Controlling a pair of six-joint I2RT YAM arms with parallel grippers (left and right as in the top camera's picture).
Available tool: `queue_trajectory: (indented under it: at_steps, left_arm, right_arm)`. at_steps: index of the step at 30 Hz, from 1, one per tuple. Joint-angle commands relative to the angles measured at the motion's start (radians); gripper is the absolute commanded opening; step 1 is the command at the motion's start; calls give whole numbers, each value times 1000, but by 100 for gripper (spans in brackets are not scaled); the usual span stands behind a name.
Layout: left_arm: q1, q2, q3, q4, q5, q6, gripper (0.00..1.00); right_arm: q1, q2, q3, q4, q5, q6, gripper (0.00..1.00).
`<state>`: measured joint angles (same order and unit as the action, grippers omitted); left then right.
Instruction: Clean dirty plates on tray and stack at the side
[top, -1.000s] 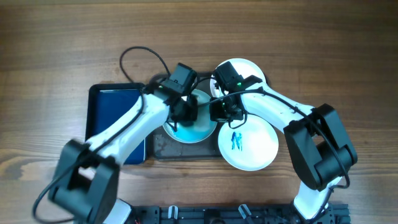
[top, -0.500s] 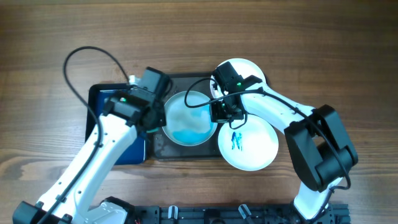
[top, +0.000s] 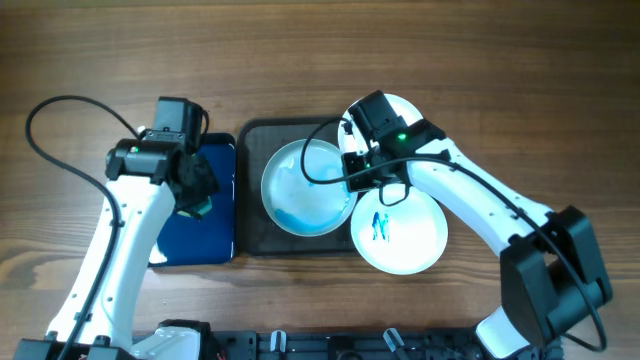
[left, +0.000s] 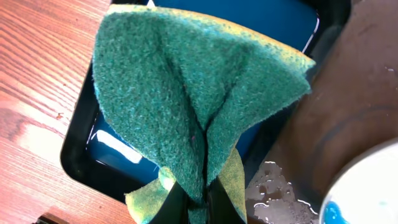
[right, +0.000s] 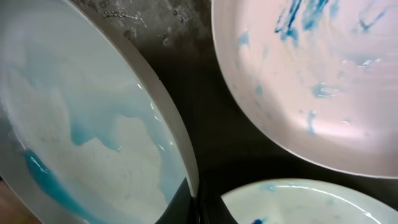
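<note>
A white plate (top: 305, 187) smeared with wet blue-teal is held up above the dark grey tray (top: 258, 236); it fills the left of the right wrist view (right: 87, 124). My right gripper (top: 358, 180) is shut on its right rim (right: 194, 205). A second plate (top: 405, 230) with blue scribbles lies at the front right, partly off the tray. A third plate (top: 395, 108) shows behind my right arm. My left gripper (top: 195, 207) is shut on a green and yellow sponge (left: 199, 93) above the blue tray (top: 185, 240).
The glossy blue tray (left: 112, 146) lies left of the grey tray. Water drops (left: 273, 186) wet the grey tray's floor. Cables loop over the wooden table (top: 500, 60) behind both arms.
My left arm has swung left with the sponge, from over the smeared plate to above the blue tray. My right gripper still holds the plate's rim.
</note>
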<state>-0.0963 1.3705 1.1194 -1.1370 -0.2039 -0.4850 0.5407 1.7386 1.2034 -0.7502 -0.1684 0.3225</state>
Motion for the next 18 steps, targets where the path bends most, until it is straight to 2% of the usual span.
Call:
queue_trajectory:
  at_steps: [1,8,14,18]
  left_arm:
    - [25,-19,20,3,29,-13,4]
    - [26,-19,20,11,32,6,4]
    - [48,-19,21,43,35,10,4]
    - [142,-19,87,32,82,40,4]
  right_arm:
    - [6,-37,48,-39,109,-33,4]
    - [6,-37,158,-142,222,-64,5]
    - [53,-37,205,-171,204,-59,5]
    - [90,-37,205,-166,114,-43,4]
